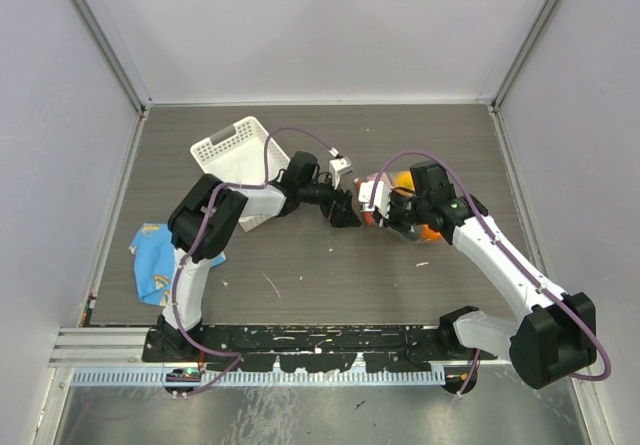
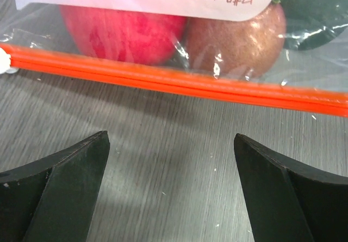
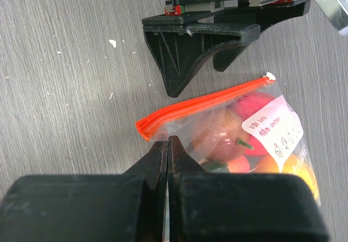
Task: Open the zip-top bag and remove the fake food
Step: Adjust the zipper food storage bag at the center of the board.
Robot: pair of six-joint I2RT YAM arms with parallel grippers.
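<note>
The clear zip-top bag (image 3: 239, 122) lies on the table with its red-orange zip strip (image 3: 201, 103) shut. The fake food is inside: a red-pink fruit (image 2: 125, 30), a brown one (image 2: 234, 41), a dark green one (image 2: 315, 8) and an orange one (image 3: 296, 168). My right gripper (image 3: 168, 140) is shut and empty, well above the bag. My left gripper (image 2: 171, 138) is open and empty, low over the table, facing the zip strip (image 2: 174, 81) a short way off. In the top view the bag (image 1: 400, 181) sits under the right gripper, to the right of the left gripper (image 1: 345, 208).
A white slatted basket (image 1: 235, 150) lies tilted at the back left, behind the left arm. A blue printed cloth (image 1: 158, 260) lies at the front left. Grey walls enclose the table on three sides.
</note>
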